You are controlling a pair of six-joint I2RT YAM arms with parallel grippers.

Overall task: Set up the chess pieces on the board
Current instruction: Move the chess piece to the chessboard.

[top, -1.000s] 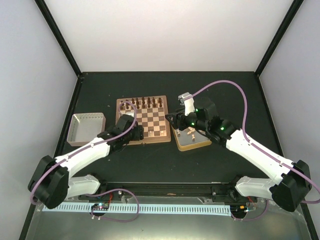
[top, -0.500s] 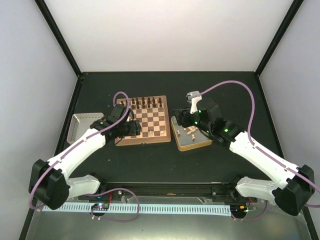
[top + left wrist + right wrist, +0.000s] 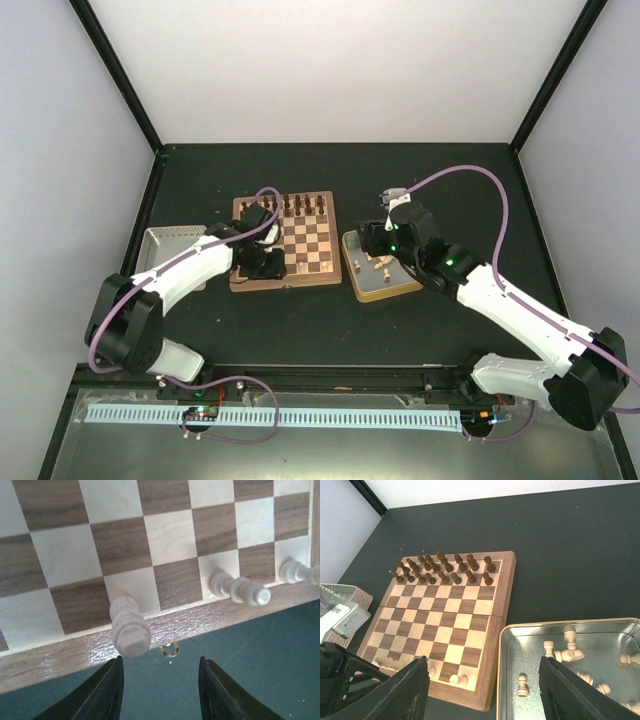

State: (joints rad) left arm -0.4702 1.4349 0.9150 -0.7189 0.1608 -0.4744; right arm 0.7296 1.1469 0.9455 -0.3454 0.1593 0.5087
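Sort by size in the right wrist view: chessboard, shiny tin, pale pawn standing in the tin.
1. chessboard
2. shiny tin, though it runs off the picture and sits nearer the camera, so its place against the chessboard is unsure
3. pale pawn, by far the smallest

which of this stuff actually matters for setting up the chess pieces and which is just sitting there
For the job:
- pale chess pieces, some standing on the near row, others loose
- board

Just sitting there:
- dark chessmen, already lined up on the far rows
- gold-rimmed tin, only holds the loose pale pieces
- pale basket, left of the board
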